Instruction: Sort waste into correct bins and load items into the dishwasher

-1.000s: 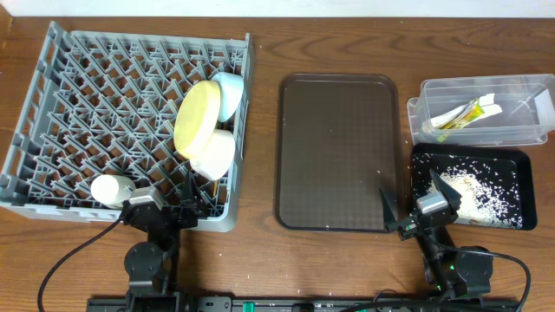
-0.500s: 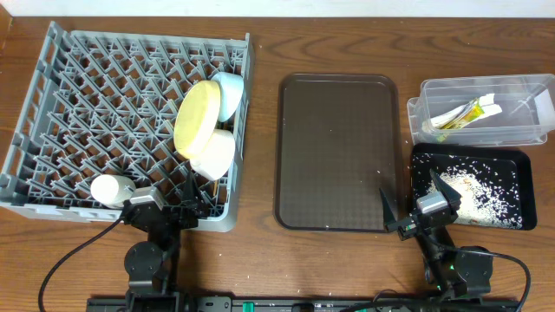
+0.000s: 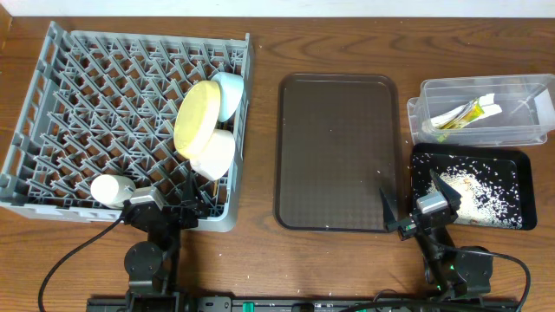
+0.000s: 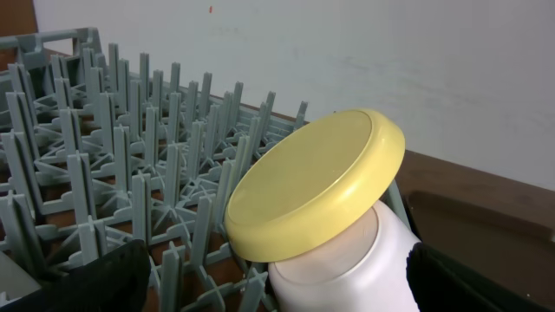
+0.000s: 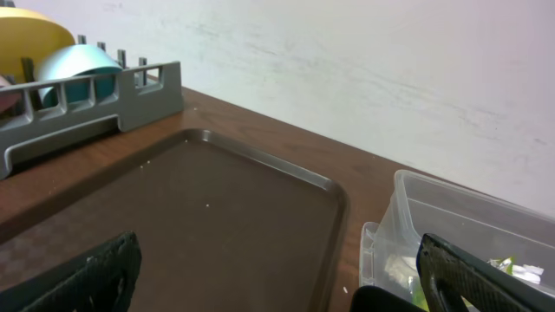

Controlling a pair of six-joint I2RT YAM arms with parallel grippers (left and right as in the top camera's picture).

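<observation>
The grey dish rack [image 3: 104,95] stands at the left. In it a yellow plate [image 3: 198,117] stands on edge between a light-blue bowl [image 3: 229,94] and a white bowl [image 3: 215,154]. A small white cup [image 3: 111,189] lies at the rack's front. The green-and-yellow wrapper [image 3: 464,114] lies in the clear tub [image 3: 520,134]. Rice crumbs [image 3: 468,192] lie in the black tray [image 3: 473,152]. My left gripper [image 3: 194,199] is open and empty at the rack's front right corner, just before the white bowl [image 4: 347,269] and the plate [image 4: 321,186]. My right gripper [image 3: 411,201] is open and empty beside the black tray.
A large dark-brown serving tray [image 3: 338,147] lies between the rack and the bins, with a few crumbs on it. In the right wrist view the tray [image 5: 191,217], the tub [image 5: 468,225] and the rack's edge [image 5: 95,104] show. A white wall is behind.
</observation>
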